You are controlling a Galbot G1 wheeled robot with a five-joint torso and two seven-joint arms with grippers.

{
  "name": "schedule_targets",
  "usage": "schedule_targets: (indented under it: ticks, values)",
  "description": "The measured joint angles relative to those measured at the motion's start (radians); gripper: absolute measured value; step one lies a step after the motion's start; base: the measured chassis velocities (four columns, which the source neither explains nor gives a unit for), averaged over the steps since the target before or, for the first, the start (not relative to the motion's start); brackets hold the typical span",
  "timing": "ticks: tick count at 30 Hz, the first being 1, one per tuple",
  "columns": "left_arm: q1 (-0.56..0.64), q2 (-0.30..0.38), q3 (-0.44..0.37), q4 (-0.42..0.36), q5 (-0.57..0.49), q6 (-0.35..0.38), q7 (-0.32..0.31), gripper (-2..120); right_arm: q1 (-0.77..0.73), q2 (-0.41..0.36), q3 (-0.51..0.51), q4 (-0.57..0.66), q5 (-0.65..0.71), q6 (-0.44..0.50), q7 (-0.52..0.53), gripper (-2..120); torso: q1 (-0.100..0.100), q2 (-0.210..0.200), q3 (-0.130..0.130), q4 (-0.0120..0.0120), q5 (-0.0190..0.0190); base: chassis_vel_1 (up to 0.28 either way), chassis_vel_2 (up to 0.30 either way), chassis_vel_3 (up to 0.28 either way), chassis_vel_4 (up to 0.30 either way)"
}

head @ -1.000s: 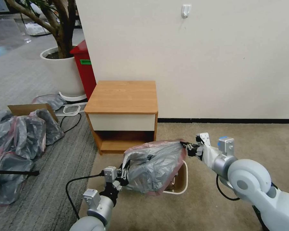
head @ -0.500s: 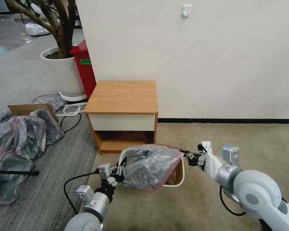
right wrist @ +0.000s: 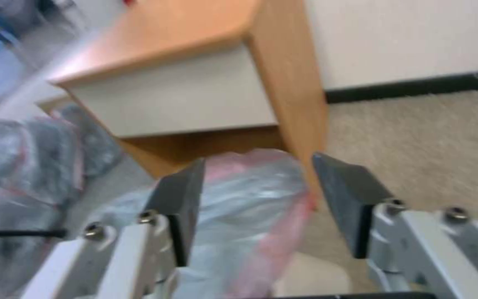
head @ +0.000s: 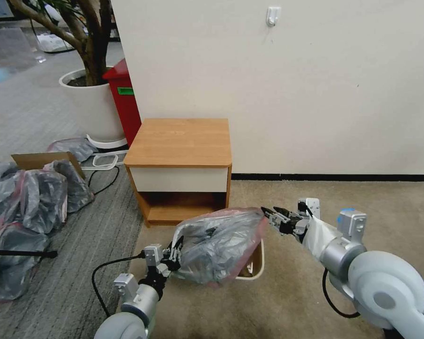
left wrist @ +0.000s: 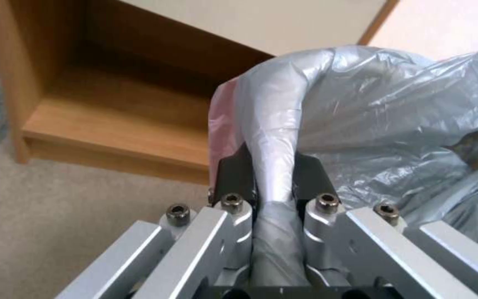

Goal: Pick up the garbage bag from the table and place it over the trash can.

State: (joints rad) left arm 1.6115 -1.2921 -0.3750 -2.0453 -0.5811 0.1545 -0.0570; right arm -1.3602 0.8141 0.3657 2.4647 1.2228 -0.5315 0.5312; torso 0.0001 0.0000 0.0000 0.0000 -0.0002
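The garbage bag [head: 219, 245], thin grey plastic with a pink-red rim, lies bunched over the cream-white trash can [head: 257, 263] on the carpet in front of the table [head: 179, 141]. My left gripper [head: 176, 249] is at the bag's left end, shut on a twisted strand of it. In the left wrist view the left gripper [left wrist: 272, 166] pinches that strand of the garbage bag [left wrist: 388, 124]. My right gripper [head: 273, 215] hovers just off the bag's right end, open and holding nothing. In the right wrist view the right gripper [right wrist: 261, 187] stands apart from the garbage bag [right wrist: 245, 211] beyond it.
A heap of grey bags [head: 28, 207] with a cardboard box [head: 37, 160] lies on the grey floor at left. A tall red bin [head: 125, 101] and a white plant pot [head: 92, 106] stand behind the table. A black cable [head: 103, 179] runs along the floor. Open carpet lies to the right.
My right gripper opened, let go of the bag's right edge and rose a little. My left gripper sank lower, and the bag settled onto the can.
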Motion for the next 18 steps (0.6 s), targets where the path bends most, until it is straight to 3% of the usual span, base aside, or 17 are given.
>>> schedule_targets:
  ticks: [11,18]
  values:
    - [-0.014,0.002,0.006,-0.009,0.052,-0.004,-0.067,7,-0.059,0.076,-0.124,0.041,0.027,-0.006,0.001,96,0.0,0.0,0.0,0.0,0.0001,0.0,0.0,0.0,0.0]
    - [-0.02,0.006,0.019,-0.031,0.086,-0.015,-0.068,7,-0.048,0.124,-0.213,0.006,0.024,-0.023,0.023,100,0.0,0.0,0.0,0.0,0.0001,0.0,0.0,0.0,0.0]
